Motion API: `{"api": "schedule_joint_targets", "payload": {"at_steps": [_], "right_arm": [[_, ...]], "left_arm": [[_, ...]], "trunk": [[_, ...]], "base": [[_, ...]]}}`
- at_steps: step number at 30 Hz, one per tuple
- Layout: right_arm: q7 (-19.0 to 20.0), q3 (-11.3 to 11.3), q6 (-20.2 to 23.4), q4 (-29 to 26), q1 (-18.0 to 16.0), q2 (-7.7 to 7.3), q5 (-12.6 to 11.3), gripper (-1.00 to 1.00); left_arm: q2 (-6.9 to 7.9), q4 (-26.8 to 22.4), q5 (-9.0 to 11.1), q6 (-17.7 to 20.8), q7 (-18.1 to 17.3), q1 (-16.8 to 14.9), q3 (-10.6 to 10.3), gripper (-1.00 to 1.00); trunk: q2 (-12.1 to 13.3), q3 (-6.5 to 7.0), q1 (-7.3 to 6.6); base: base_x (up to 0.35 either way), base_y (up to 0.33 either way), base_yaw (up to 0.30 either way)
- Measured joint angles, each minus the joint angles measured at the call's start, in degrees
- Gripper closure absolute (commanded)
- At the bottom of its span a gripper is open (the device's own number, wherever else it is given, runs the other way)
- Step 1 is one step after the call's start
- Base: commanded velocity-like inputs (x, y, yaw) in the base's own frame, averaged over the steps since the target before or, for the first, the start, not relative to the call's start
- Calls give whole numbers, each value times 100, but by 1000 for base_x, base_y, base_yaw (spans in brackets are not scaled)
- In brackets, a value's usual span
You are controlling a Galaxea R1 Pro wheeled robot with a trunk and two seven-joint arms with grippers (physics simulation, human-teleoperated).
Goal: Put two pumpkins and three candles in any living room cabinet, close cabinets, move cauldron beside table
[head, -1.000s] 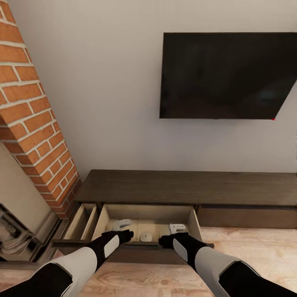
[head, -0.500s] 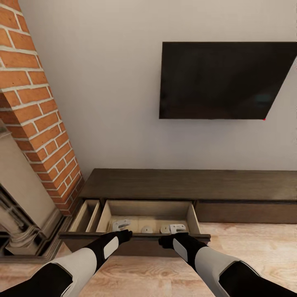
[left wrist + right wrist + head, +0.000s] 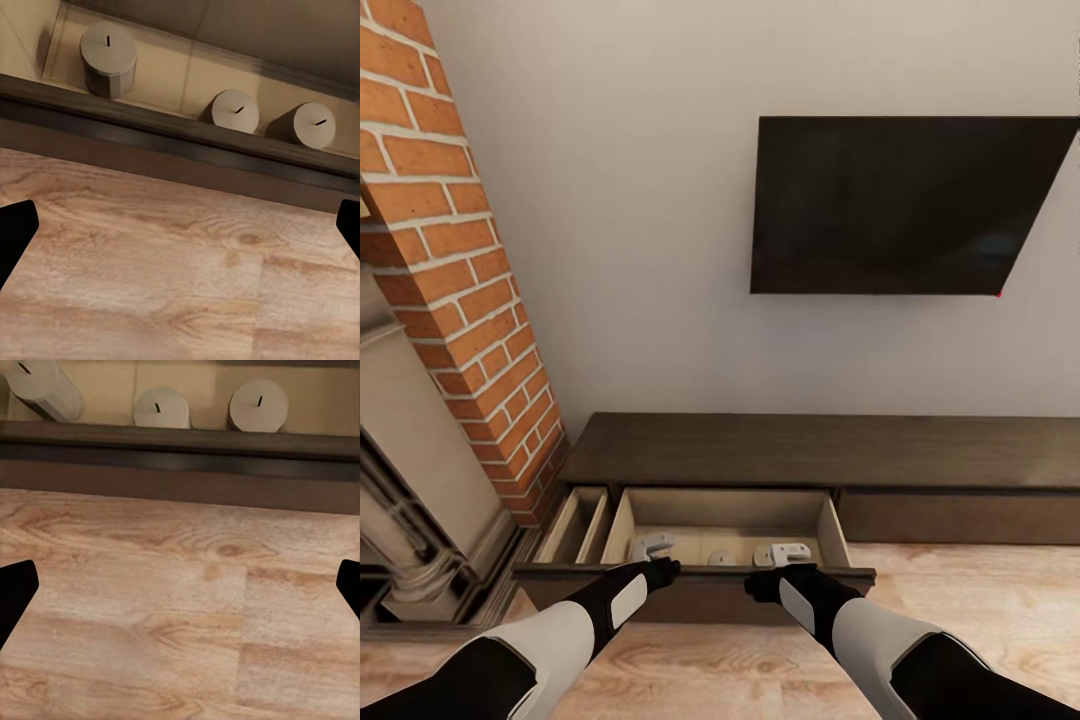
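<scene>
— Candles [image 3: 718, 557]: from the head we see them low inside the cabinet [image 3: 820, 452]'s open drawer [image 3: 726, 520], behind its front rail.
— Left wrist: three candles [image 3: 235, 111] beyond that rail, left gripper [image 3: 180, 225] spread wide. Right wrist: the same three [image 3: 160, 409], right gripper [image 3: 180, 589] spread too.

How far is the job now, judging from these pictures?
Done: three candles stand in the cabinet's open drawer. In hand: nothing; the left gripper and right gripper are open at the drawer front. Left: pumpkins, closing the drawer, placing the cauldron.
</scene>
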Motion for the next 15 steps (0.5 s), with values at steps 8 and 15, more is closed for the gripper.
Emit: {"api": "schedule_joint_targets", "payload": {"at_steps": [8,15], "right_arm": [[0,0,-1,3,0,0,-3,-100],[-1,0,-1,6,0,0,-1,-100]], "left_arm": [[0,0,-3,0,5,1,3,-100],[0,0,-5,0,8,1,-1,-100]], "trunk": [[-321,-96,176],[-602,-219,330]], "base": [[0,0,0],[0,0,0]]}}
